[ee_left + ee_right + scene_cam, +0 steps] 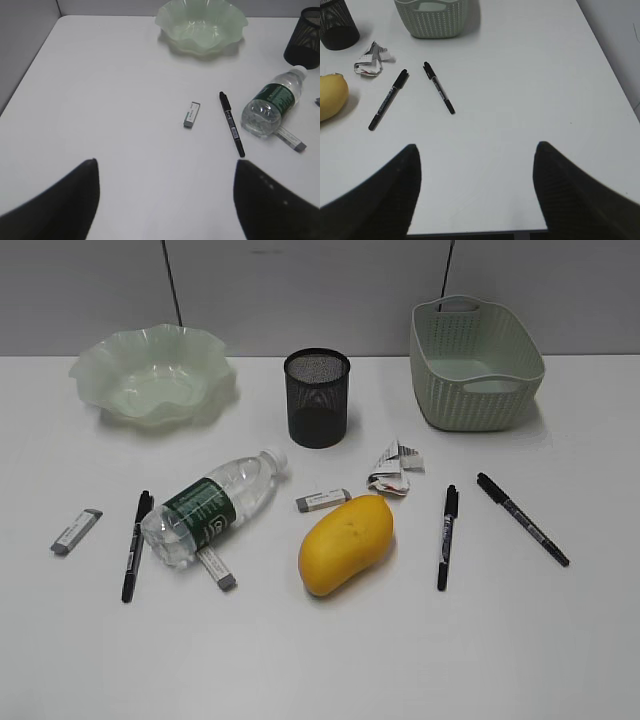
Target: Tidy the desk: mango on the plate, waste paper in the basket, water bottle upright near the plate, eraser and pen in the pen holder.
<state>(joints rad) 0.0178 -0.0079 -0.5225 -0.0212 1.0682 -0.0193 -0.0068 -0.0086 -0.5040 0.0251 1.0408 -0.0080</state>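
A: Left hand (165, 200) spread wide, nothing between its fingers, hanging over bare bench (320, 660). Right hand (475, 192) the same: wide, empty, above open white surface.

B: Neither shows in the exterior view. Back row there?

A: Plate (152, 373) upper left, pen holder (317, 397) upright at upper centre, basket (475, 362) upper right. All three look empty, as far as I can see in.

B: Middle of the frame?

A: Water bottle (214, 507) on its side, cap pointing to the upper right, toward the holder. One eraser (217, 569) pokes out from under its base end. Mango (345, 543) lies right of it, a second eraser (322, 501) just beside its upper tip. Waste paper (396, 469) sits above the mango, apart from it.

B: Pens?

A: Three. Left pen (136, 544) just left of the bottle, with a third eraser (77, 531) further left. Middle pen (447, 536) and right pen (522, 518) lie right of the mango, not touching.
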